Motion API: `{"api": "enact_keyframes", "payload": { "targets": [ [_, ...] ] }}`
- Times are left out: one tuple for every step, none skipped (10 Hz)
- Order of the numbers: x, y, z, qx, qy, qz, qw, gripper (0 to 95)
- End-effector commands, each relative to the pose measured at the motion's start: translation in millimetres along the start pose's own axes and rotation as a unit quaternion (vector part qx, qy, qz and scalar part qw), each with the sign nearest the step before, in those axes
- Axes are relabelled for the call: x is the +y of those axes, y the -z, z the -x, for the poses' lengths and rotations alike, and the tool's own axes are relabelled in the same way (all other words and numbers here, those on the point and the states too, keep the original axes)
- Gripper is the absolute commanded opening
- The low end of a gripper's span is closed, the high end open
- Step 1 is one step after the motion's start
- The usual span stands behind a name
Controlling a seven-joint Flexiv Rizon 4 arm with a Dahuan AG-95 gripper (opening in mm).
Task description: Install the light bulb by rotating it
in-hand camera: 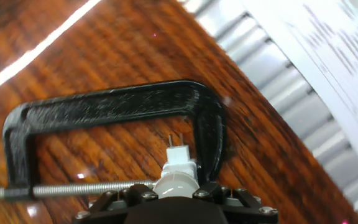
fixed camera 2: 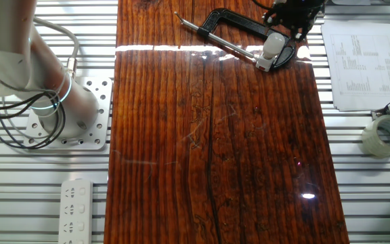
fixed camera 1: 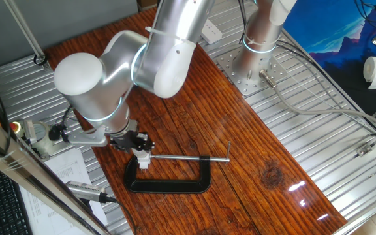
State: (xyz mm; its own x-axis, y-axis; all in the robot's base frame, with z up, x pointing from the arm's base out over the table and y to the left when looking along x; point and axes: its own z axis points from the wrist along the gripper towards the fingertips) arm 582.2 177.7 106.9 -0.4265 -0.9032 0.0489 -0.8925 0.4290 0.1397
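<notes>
Black C-clamp [fixed camera 1: 168,175], tape roll [fixed camera 2: 385,135], power strip [fixed camera 2: 76,207]

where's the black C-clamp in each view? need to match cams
One fixed view: black C-clamp lies bottom centre, below the gripper.
The other fixed view: top edge, right of centre.
Hand view: fills the middle, arching over the light bulb.
Shared landmark: its threaded screw rod.

Black C-clamp [fixed camera 1: 168,176] close around bulb [in-hand camera: 175,185]

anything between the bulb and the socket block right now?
Nothing visible. In the hand view the light bulb sits at the gripper, directly against the white socket block held in the black C-clamp. Whether it is already threaded in cannot be told.
</notes>
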Motion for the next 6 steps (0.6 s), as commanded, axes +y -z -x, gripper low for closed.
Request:
{"api": "enact_keyframes", "payload": {
  "targets": [
    [4.0, -5.3, -1.7, 0.012, 0.055, -0.008, 0.9984, 38.0],
    [4.0, -5.4, -1.8, 0.018, 0.072, -0.010, 0.9972, 38.0],
    [4.0, -5.4, -1.8, 0.023, 0.079, -0.014, 0.9965, 38.0],
    [4.1, -5.4, -2.0, 0.025, 0.077, -0.015, 0.9966, 38.0],
    [4.1, -5.4, -2.0, 0.025, 0.068, -0.017, 0.9972, 19.0],
    [4.1, -5.2, -2.0, 0.025, 0.061, -0.017, 0.9977, 19.0]
  ]
}}
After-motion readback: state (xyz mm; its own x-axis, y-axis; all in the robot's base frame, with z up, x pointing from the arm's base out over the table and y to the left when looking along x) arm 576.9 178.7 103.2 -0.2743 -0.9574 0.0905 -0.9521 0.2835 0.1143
